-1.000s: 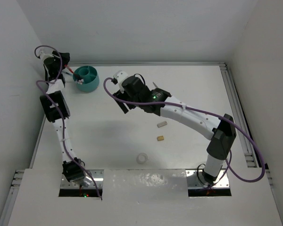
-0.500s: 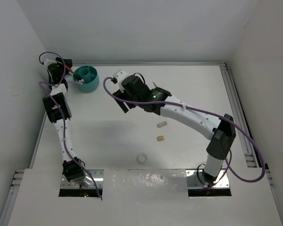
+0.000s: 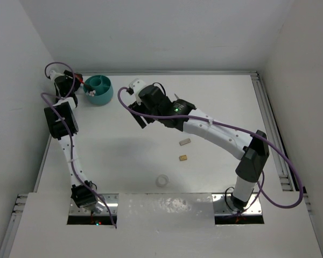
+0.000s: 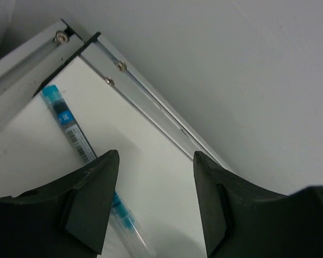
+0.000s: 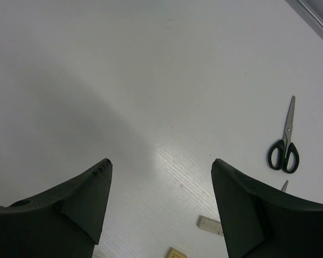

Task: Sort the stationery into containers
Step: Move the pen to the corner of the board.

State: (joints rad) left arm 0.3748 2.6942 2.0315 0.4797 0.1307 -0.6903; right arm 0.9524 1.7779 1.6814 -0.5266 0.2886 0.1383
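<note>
Fingers of the left gripper point(image 4: 153, 161) stand apart with nothing between them, hovering at the upper left corner of the table point(image 3: 124, 153). Below them a blue pen point(image 4: 70, 126) lies flat beside the metal edge rail point(image 4: 151, 102). Just right of this gripper in the top view sits the teal organiser cup point(image 3: 105, 97). The right gripper point(image 5: 160, 166), near the upper middle, is likewise spread and empty above bare table. Black-handled scissors point(image 5: 284, 148) lie at the right of its view. A white eraser point(image 3: 185, 142), a tan eraser point(image 3: 182, 157) and the tape ring point(image 3: 162, 180) lie toward the lower middle.
</note>
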